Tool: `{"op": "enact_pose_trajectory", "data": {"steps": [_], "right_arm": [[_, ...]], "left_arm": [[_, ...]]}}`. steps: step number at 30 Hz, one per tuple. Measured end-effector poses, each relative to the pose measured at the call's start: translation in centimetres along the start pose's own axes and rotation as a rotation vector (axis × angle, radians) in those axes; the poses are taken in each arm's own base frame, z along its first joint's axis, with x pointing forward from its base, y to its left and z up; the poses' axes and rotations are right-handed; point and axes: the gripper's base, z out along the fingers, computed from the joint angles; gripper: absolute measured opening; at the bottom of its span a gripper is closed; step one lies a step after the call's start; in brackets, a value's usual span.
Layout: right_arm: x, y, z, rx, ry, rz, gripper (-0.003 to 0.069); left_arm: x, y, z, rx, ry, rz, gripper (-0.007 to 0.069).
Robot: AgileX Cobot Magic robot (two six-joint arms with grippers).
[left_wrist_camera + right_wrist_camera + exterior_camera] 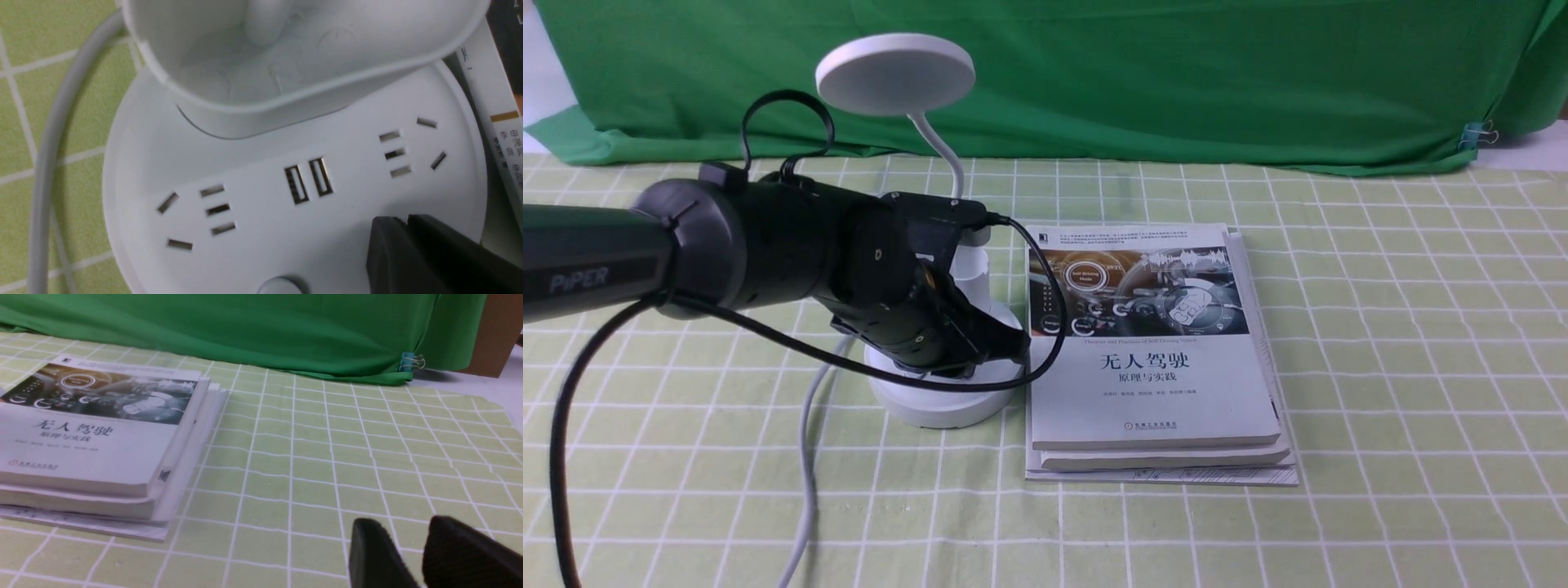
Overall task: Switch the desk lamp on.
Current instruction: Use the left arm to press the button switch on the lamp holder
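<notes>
The left pincer (404,228) is shut on nothing and held low over the base of the desk lamp (894,72), likely so its joined tips can push the round button (280,287) nearby. The lamp, white with a flat disc head, curved neck and socketed base, stands on the checked surface (1380,327) just beside the stacked books (1152,359); the right pincer (412,555), slightly parted and empty, hangs well apart

"PiPER" stands in pale letters on the left arm (580,278). The cover of the top book (1152,359) reads "无人驾驶" in large characters, with "原理与实践" just beneath. The smaller print on that cover is too fine to read.
</notes>
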Motion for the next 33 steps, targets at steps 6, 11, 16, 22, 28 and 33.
{"op": "enact_pose_trajectory", "data": {"steps": [6, 11, 16, 22, 28, 33], "right_arm": [[0.0, 0.0, 0.0, 0.000, 0.000, 0.000, 0.0245], [0.0, 0.0, 0.0, 0.000, 0.000, 0.000, 0.0245], [0.0, 0.0, 0.0, 0.000, 0.000, 0.000, 0.0245], [0.0, 0.0, 0.0, 0.000, 0.000, 0.000, 0.0245], [0.0, 0.0, 0.0, 0.000, 0.000, 0.000, 0.0245], [0.0, 0.0, 0.0, 0.000, 0.000, 0.000, 0.0245]], "left_arm": [[0.1, 0.0, 0.1, -0.005, -0.001, 0.011, 0.0019], [0.2, -0.5, 0.1, -0.041, -0.002, 0.059, 0.0019], [0.2, -0.9, 0.2, -0.062, -0.007, 0.094, 0.0019], [0.2, -1.0, -0.4, -0.062, -0.018, 0.091, 0.0019], [0.6, -0.9, -1.9, -0.071, 0.004, 0.100, 0.0019], [1.3, -0.8, -5.3, -0.071, -0.022, 0.108, 0.0019]]}}
